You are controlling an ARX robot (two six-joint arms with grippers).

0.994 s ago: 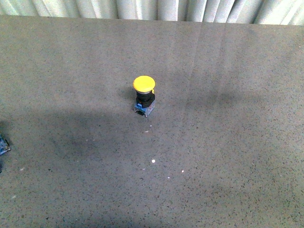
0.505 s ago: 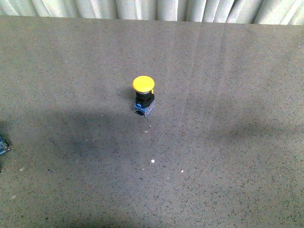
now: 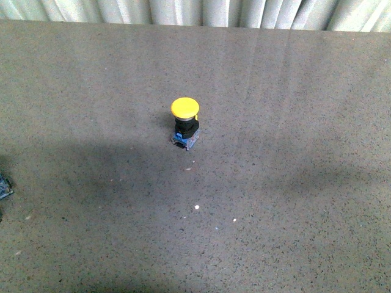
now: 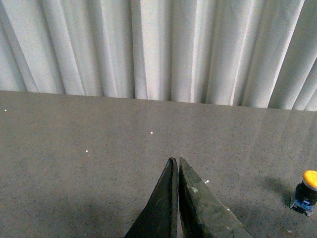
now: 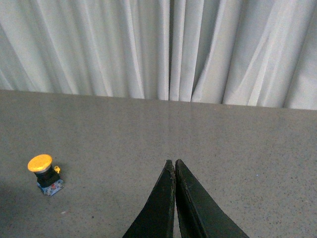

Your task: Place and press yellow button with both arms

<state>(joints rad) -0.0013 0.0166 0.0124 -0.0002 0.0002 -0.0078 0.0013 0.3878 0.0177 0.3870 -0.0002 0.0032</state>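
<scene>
The button (image 3: 185, 124) stood upright mid-tabletop (image 3: 293, 201), untouched. Left gripper (image 4: 178, 163) and right gripper (image 5: 175, 164) hung well apart from it, jaws pressed together, empty. Pressing well calls for a centred, vertical descent onto the cap.

yellow button (image 3: 185, 124), upright, mid-table, untouched

A grey speckled surface (image 3: 293, 201) is seen filling most of the front view — a few small white flecks (image 3: 197, 207) are scattered toward 6 o'clock. A pleated white curtain (image 3: 201, 11) is hung behind its far edge — at 12 o'clock.
</scene>
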